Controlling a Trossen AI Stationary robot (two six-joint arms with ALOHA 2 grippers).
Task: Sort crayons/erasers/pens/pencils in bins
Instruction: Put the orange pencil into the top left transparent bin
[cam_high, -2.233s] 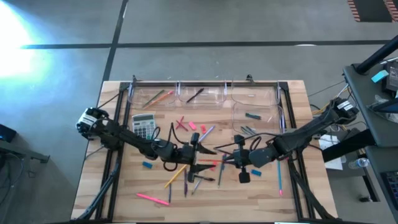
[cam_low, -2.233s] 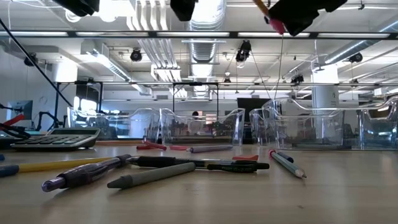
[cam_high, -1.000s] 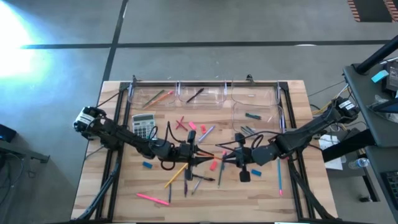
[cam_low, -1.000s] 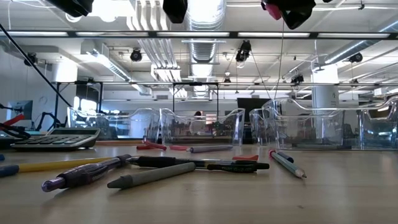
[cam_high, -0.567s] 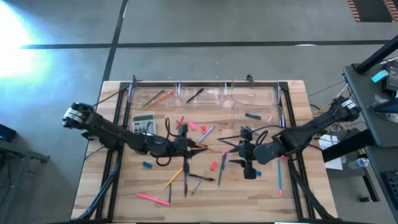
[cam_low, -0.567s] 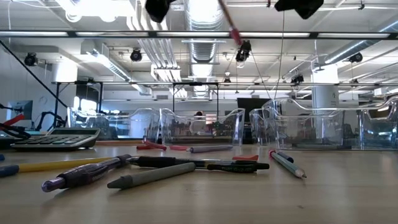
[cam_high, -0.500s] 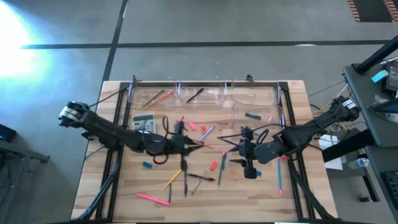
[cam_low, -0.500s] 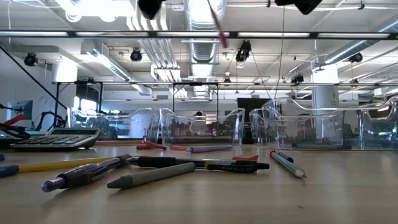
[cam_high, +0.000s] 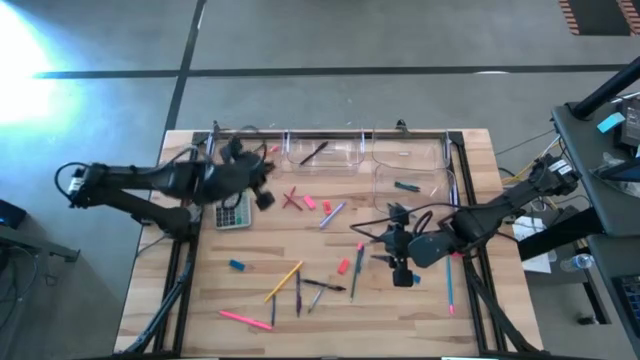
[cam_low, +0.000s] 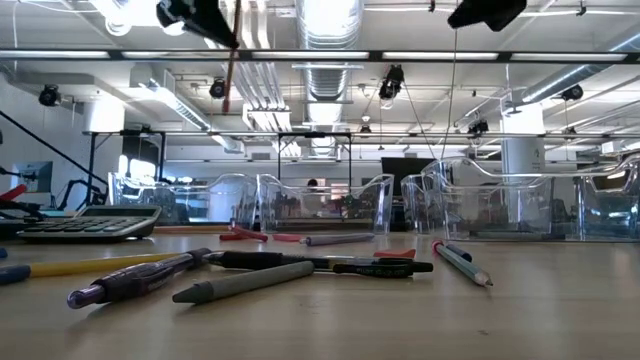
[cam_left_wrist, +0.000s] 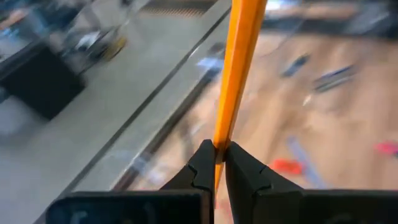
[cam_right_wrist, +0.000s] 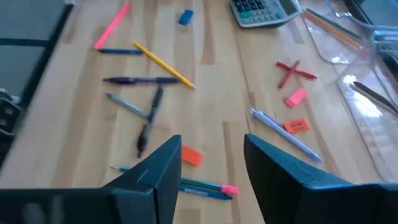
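Note:
My left gripper (cam_high: 262, 170) hangs above the table's far left, by the leftmost of the clear bins (cam_high: 245, 153), shut on an orange pencil (cam_left_wrist: 239, 56). The pencil also shows in the low view (cam_low: 232, 65). My right gripper (cam_right_wrist: 212, 155) is open and holds nothing, above the table right of the middle (cam_high: 395, 255). Flat on the wood lie loose pencils (cam_high: 283, 282), dark pens (cam_high: 298, 291) and erasers (cam_high: 343, 266). Two more bins (cam_high: 325, 150) (cam_high: 405, 152) line the far edge, with another (cam_high: 410, 185) in front of them. My left gripper pinches the orange pencil between its two fingertips (cam_left_wrist: 202, 163), near its middle. The pencil runs on past the fingertips both ways. In the low view it hangs almost upright in the gripper, lifted clear of the table.
A grey calculator (cam_high: 232, 208) lies at the left, partly under my left arm. A blue eraser (cam_high: 237, 265) and a pink pencil (cam_high: 247, 319) lie near left. A blue pencil (cam_high: 450, 285) lies by my right arm. Black rails (cam_high: 330, 132) frame the far edge.
My right gripper has opened and let go of the pencil's reddish end, staying near the middle. My left gripper, now shut on the pencil, has risen and swung toward the table's far left, over the calculator toward the leftmost bin, turning as it went. The pencil now hangs nearly upright.

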